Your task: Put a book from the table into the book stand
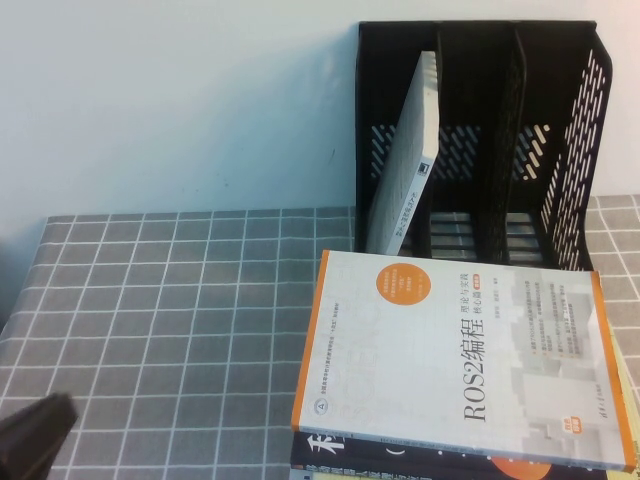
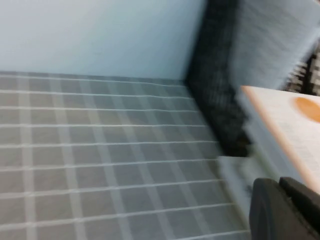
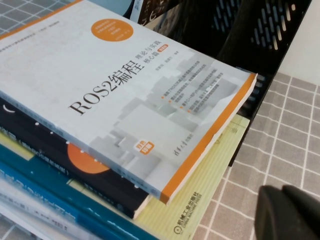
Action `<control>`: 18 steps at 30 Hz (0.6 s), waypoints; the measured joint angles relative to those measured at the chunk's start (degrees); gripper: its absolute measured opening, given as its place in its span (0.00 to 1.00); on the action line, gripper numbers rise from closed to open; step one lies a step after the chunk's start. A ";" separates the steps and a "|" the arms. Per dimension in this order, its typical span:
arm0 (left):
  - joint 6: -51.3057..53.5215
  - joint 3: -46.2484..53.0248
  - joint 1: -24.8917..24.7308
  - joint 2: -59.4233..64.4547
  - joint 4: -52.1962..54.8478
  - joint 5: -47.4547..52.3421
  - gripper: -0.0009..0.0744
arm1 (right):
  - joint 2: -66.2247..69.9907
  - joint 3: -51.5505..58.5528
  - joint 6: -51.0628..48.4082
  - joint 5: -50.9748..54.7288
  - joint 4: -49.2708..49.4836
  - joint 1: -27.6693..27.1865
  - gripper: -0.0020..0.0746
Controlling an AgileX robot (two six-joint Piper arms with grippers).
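1. High view: the book (image 1: 405,150) stands tilted in the leftmost slot of the black book stand (image 1: 560,150) at the far edge of the grid-cloth table (image 1: 170,320). The white-and-orange ROS2 book (image 1: 460,360) tops a stack just in front of the stand. The left gripper (image 1: 35,435) is low at the near left; whether its fingers are open I cannot tell.
2. Left wrist view: blurred; table, stand and ROS2 book show.
3. Right wrist view: the right gripper (image 3: 287,212) hangs beside the stack, over the grid cloth; finger state cannot be told.
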 joint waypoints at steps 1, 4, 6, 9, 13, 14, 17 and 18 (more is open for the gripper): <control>0.00 3.14 1.89 -2.12 -0.29 -1.75 0.01 | 0.00 0.00 0.00 0.00 0.12 0.00 0.02; 0.00 11.80 6.67 -8.78 -0.48 -3.23 0.01 | 0.00 1.02 0.00 -0.14 0.50 0.00 0.02; 0.00 15.32 10.01 -13.32 -0.48 0.39 0.01 | 0.00 2.55 0.00 -0.52 1.11 -0.26 0.02; -0.23 17.11 13.88 -19.64 -0.48 11.69 0.01 | 0.00 6.76 0.00 -2.58 2.78 -2.79 0.02; -1.08 16.97 17.09 -24.42 -3.11 19.46 0.01 | -1.53 13.93 0.00 -7.83 4.73 -10.21 0.02; -1.16 16.97 17.84 -25.14 -3.79 19.59 0.01 | -2.44 14.87 0.00 -10.02 5.01 -12.32 0.02; -1.50 17.09 19.96 -26.12 -5.18 19.27 0.01 | -6.83 17.92 0.00 -16.32 5.73 -17.57 0.02; -1.59 17.17 20.62 -26.20 -5.70 18.49 0.01 | -8.71 19.31 0.00 -18.19 5.86 -19.07 0.02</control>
